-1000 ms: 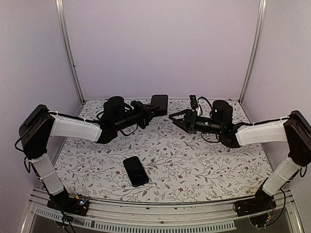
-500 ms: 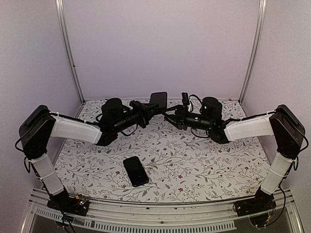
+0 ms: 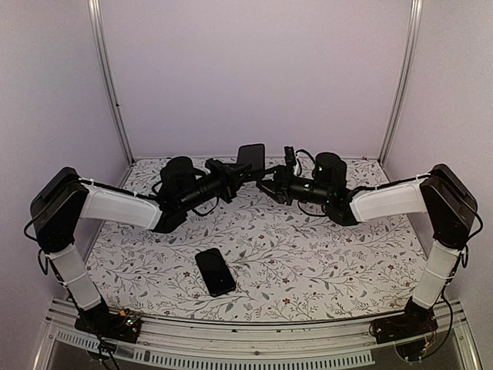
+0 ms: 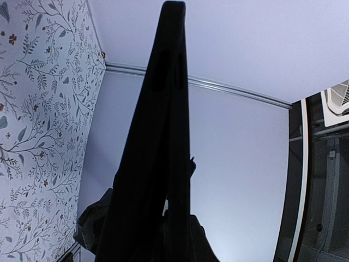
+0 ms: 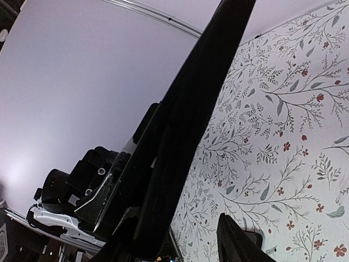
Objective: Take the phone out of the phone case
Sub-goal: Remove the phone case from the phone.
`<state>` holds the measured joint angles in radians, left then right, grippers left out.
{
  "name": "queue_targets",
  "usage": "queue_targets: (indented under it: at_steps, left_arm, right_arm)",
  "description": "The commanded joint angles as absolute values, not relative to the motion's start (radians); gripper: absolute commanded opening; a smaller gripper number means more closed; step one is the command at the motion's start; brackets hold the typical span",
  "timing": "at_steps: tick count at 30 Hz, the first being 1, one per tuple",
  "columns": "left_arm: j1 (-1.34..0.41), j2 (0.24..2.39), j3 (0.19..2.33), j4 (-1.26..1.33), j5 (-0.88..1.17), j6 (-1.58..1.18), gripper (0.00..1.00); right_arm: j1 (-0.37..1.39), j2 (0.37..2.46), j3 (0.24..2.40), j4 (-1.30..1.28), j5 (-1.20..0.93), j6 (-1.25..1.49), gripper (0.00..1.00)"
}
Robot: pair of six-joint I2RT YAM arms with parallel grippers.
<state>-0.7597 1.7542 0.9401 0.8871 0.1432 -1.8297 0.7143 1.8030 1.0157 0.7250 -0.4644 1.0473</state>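
Note:
My left gripper is shut on a black phone case and holds it upright in the air near the back wall. In the left wrist view the case shows edge-on, rising from my left gripper. I cannot tell whether a phone is inside it. My right gripper is open, its fingers on either side of the case's lower part. In the right wrist view the case crosses my right gripper; one finger stands apart from it. A black phone lies flat on the table.
The table has a floral cover. The pale back wall stands close behind both grippers, with metal posts at its corners. Both forearms stretch in from the sides and meet at the back middle.
My right arm has moved left until its open fingers straddle the case. My left gripper has held the case almost still. The phone on the table has not moved.

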Motion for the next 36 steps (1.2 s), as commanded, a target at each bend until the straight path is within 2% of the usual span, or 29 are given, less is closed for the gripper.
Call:
queue_targets:
  at_steps: [1,8,15,18,36]
  left_arm:
    - [-0.781,1.715,0.945,1.003,0.149,-1.794,0.00]
    - [-0.792,1.717,0.946,0.997,0.144,-1.783,0.00]
    - [-0.797,1.722,0.938,1.000,0.144,-1.786,0.00]
    - [-0.798,1.720,0.934,1.001,0.143,-1.785,0.00]
    - [-0.805,1.731,0.925,1.015,0.160,-1.771,0.00]
  right_arm:
    - [0.720,1.821,1.048,0.714,-0.417,1.072,0.46]
    - [0.721,1.799,1.058,0.701,-0.380,1.072,0.36]
    - [0.719,1.797,1.084,0.690,-0.367,1.064,0.08]
    - [0.716,1.792,1.106,0.666,-0.361,1.055,0.00]
    - [0.632,1.774,1.228,0.576,-0.353,1.007,0.00]
